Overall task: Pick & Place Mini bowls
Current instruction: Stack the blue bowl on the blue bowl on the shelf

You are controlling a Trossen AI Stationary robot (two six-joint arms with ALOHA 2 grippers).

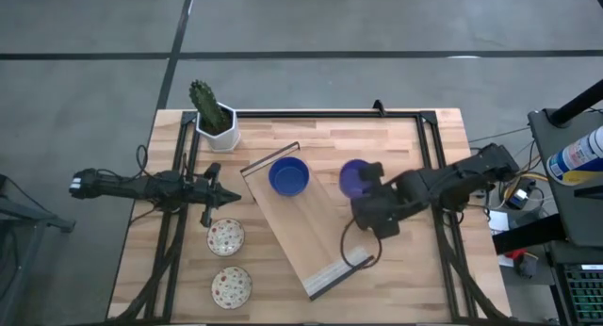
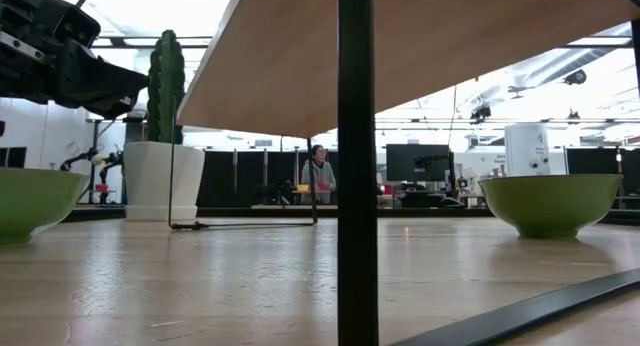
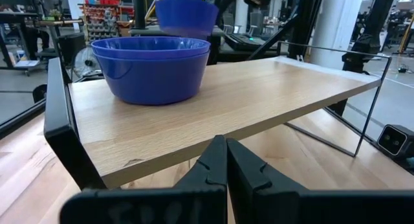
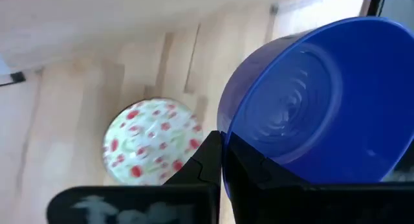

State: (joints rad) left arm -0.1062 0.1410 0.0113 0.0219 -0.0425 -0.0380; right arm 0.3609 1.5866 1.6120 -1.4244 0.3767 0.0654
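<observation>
Blue mini bowl (image 1: 354, 176) is pinched by its rim in your right gripper (image 1: 366, 187), mid-carry, so next lower it onto the blue stack (image 1: 288, 175) just beside it on the raised shelf (image 1: 320, 251); left gripper (image 1: 213, 195) waits, fingers closed and empty.

Even overhead light fills the high view, and the table (image 1: 311, 203) shows only soft shadows under the arms, toward six o'clock. The low view is backlit: ceiling lights glare white around twelve o'clock, leaving the raised shelf (image 2: 400, 46) underside muted and the nearest tabletop blurred (the room behind stays sharper). In the right wrist view the held blue bowl (image 4: 323, 101) and the speckled bowl (image 4: 152, 143) look soft and washed out.
</observation>
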